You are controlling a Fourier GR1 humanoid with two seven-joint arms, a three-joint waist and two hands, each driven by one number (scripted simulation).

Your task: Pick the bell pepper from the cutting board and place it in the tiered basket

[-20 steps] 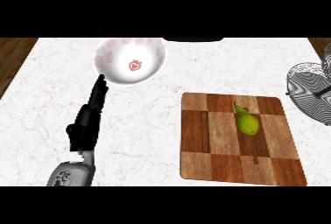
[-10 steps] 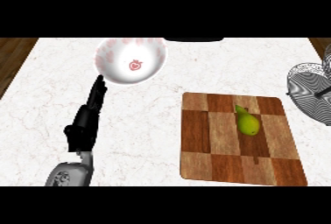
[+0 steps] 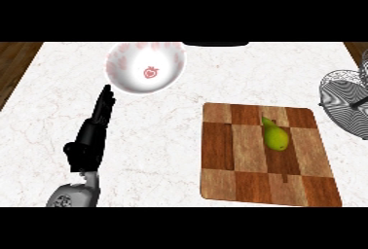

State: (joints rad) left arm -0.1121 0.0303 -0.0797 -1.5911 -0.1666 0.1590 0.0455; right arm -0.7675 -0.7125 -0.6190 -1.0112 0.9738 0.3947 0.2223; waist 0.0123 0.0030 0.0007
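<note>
Left hand [image 3: 90, 138] (fingers straight) lay open near a bowl [image 3: 146, 68]; the pepper [image 3: 274, 136] sat on the board [image 3: 237, 180], basket [image 3: 345, 103] nearby.

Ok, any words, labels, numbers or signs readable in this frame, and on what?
No text can be read anywhere.
The bowl bears only a red strawberry picture and pink marks round its rim, no letters.
The cutting board, bell pepper and tiered basket carry no writing.
</note>
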